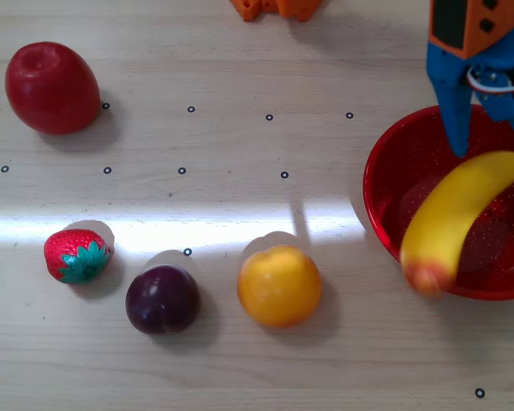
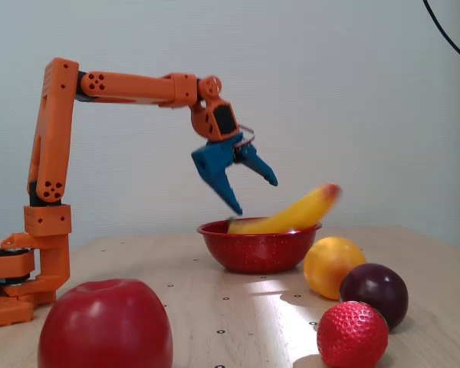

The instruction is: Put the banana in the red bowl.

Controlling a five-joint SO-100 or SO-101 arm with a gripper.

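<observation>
Claw spread wide, empty; banana in the bowl.
Overhead view: my claw (image 1: 490,145) is above the red bowl (image 1: 384,163); the banana (image 1: 454,218) lies across its rim.
Fixed view: my claw (image 2: 257,195) hangs apart from the banana (image 2: 295,216), which leans over the bowl (image 2: 257,249) wall.

- In the overhead view the red bowl (image 1: 385,184) runs off the right edge, so its far side is out of frame.
- The gripper (image 1: 497,141) is cut by the top and right edges there; only one blue finger shows whole.
- The banana (image 1: 454,218) is motion-blurred at its blunt end in both views; in the fixed view its lower end (image 2: 249,225) shows just above the bowl rim (image 2: 258,230), so the stem can be seen.
- The arm base (image 1: 274,7) is clipped at the top edge.
- In the fixed view the apple (image 2: 105,326) is cut by the bottom edge and looks slightly out of focus.
</observation>
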